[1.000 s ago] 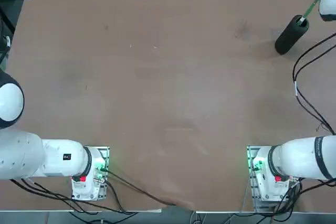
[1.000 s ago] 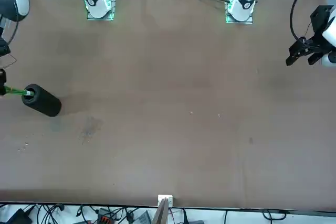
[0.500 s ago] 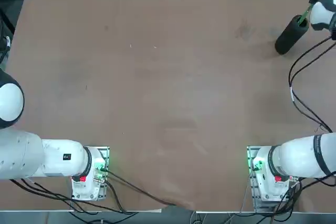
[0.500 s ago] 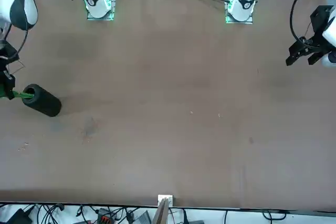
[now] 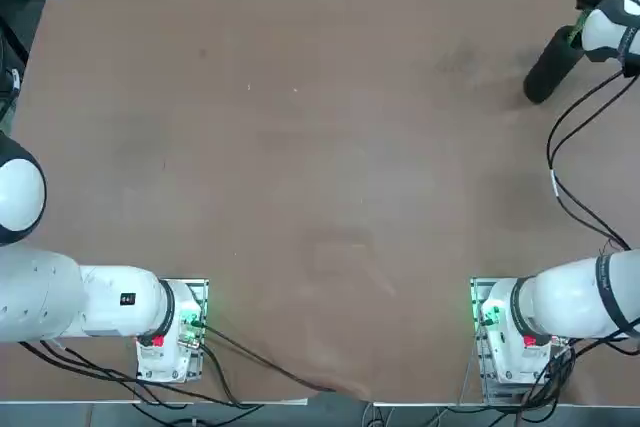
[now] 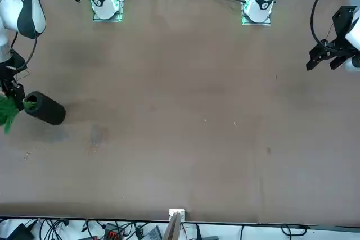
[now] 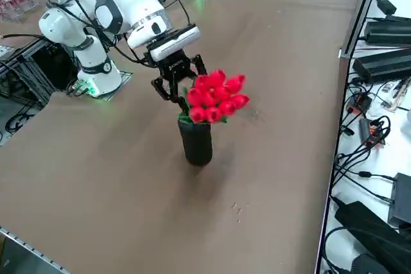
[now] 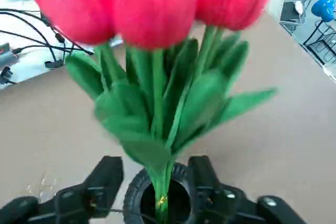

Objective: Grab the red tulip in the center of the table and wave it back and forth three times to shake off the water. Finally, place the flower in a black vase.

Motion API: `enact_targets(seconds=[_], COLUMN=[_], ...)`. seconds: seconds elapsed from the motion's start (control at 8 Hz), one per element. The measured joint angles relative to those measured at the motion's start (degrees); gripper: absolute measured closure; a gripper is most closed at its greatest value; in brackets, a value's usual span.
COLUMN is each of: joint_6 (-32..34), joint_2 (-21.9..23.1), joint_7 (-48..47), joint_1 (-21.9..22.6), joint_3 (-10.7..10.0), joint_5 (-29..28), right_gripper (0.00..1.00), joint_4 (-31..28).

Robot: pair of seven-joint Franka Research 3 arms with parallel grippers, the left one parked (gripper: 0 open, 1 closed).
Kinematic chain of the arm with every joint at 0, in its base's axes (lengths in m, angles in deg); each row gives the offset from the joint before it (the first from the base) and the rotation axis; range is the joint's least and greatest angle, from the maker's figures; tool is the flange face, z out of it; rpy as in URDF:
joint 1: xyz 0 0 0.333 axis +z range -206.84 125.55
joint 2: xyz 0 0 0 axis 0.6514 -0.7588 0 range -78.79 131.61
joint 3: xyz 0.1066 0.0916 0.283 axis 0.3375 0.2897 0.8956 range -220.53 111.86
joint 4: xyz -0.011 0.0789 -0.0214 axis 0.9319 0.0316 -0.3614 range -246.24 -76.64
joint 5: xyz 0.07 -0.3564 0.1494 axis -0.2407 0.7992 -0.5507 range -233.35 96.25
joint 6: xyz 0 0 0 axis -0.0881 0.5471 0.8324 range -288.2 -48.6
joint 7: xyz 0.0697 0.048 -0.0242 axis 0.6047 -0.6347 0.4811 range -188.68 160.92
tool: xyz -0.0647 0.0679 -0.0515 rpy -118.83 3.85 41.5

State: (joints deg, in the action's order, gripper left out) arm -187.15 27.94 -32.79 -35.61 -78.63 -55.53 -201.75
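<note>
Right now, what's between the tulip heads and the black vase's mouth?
Green leaves and bound stems, per the right wrist view. The right gripper is there too, open fingers either side of the stems, near the black vase.

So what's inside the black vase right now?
The red tulip's green stems go down into the mouth of the black vase, between the right gripper's open fingers; its wall hides the stem ends.
</note>
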Motion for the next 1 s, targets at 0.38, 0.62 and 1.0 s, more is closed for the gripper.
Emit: enact_targets(seconds=[0.38, 0.62, 1.0], joint_6=[16.65, 34.63, 61.52], joint_2=[7.48, 14.08, 16.40], joint_7=[-0.31, -0.31, -0.29], joint_1=[1.62, 3.95, 14.44], joint_3=[0.46, 0.54, 0.84], joint_5=[-0.01, -0.01, -0.60], right_gripper=[0.00, 0.00, 0.00], joint_4=[1.53, 4.80, 15.55])
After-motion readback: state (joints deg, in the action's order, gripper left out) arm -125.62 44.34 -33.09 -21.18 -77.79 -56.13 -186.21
